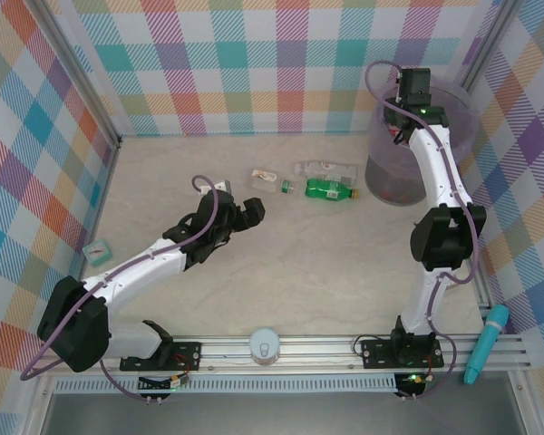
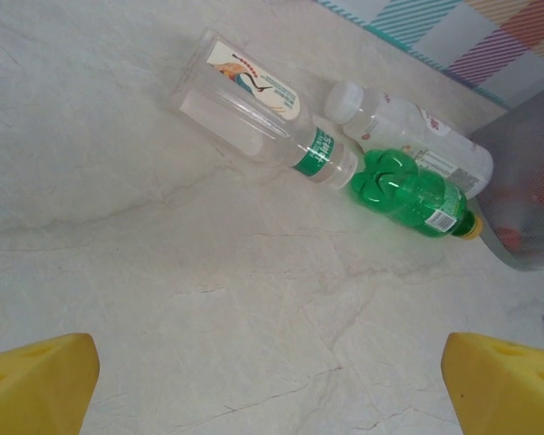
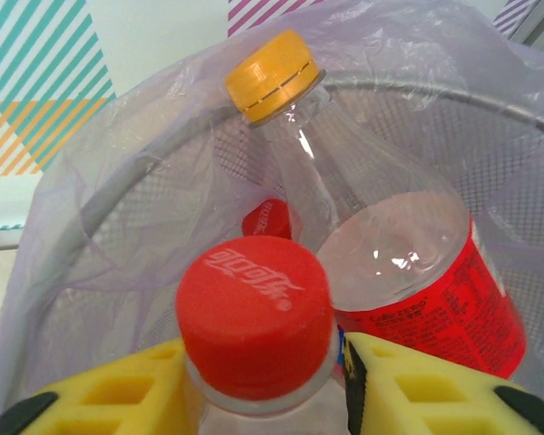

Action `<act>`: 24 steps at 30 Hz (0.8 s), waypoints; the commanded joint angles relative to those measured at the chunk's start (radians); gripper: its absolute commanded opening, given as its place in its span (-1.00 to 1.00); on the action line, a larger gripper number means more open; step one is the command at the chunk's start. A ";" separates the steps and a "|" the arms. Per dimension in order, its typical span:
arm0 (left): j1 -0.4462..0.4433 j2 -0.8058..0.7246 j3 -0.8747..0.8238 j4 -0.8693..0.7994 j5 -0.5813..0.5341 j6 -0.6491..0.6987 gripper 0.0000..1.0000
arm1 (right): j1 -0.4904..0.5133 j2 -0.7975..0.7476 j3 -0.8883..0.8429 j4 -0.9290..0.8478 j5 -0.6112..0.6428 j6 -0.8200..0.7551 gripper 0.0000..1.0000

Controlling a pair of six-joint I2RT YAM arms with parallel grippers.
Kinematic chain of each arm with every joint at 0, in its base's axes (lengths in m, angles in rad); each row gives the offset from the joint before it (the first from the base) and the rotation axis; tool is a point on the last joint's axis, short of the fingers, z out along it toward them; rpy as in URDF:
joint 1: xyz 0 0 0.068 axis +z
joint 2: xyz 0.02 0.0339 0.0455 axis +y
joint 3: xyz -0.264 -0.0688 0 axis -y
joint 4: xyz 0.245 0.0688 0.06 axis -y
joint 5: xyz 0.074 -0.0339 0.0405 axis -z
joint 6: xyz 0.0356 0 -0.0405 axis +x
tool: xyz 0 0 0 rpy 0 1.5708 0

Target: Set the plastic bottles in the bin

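Observation:
My right gripper (image 1: 401, 131) hangs over the mouth of the bin (image 1: 462, 118). In the right wrist view a red-capped bottle (image 3: 254, 317) stands between the yellow fingers of that gripper (image 3: 263, 388), which have parted a little, with a slight gap on the right side. Below it in the bin (image 3: 145, 245) lie a yellow-capped, red-labelled bottle (image 3: 390, 263) and another red cap (image 3: 267, 219). On the table lie a clear bottle (image 1: 267, 178) (image 2: 254, 109), a white-capped bottle (image 1: 326, 169) (image 2: 417, 136) and a green bottle (image 1: 331, 189) (image 2: 412, 192). My left gripper (image 1: 245, 210) is open just short of them.
A small teal cube (image 1: 98, 249) sits near the left wall. A teal cylinder (image 1: 485, 343) lies at the front right by the rail, and a white round knob (image 1: 265, 344) sits mid-rail. Checkered walls enclose the table.

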 commanded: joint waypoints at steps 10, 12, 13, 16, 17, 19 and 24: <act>0.043 0.175 0.151 0.040 0.050 -0.101 0.93 | -0.002 -0.141 0.088 -0.138 -0.069 0.006 0.68; 0.051 0.222 0.180 0.043 0.030 -0.150 0.94 | -0.002 -0.184 0.080 -0.139 -0.085 0.007 0.80; 0.058 0.249 0.196 0.043 0.021 -0.179 0.94 | -0.002 -0.207 0.074 -0.143 -0.097 0.010 0.83; 0.079 0.337 0.245 0.057 0.013 -0.252 0.94 | -0.002 -0.290 0.031 -0.144 -0.137 0.030 0.87; 0.086 0.367 0.262 0.061 0.015 -0.268 0.94 | -0.002 -0.322 0.006 -0.138 -0.151 0.040 0.88; 0.095 0.438 0.311 0.067 0.015 -0.290 0.94 | -0.002 -0.409 -0.069 -0.124 -0.187 0.064 0.88; 0.108 0.568 0.403 0.048 -0.053 -0.364 0.97 | -0.002 -0.637 -0.308 -0.080 -0.310 0.138 0.89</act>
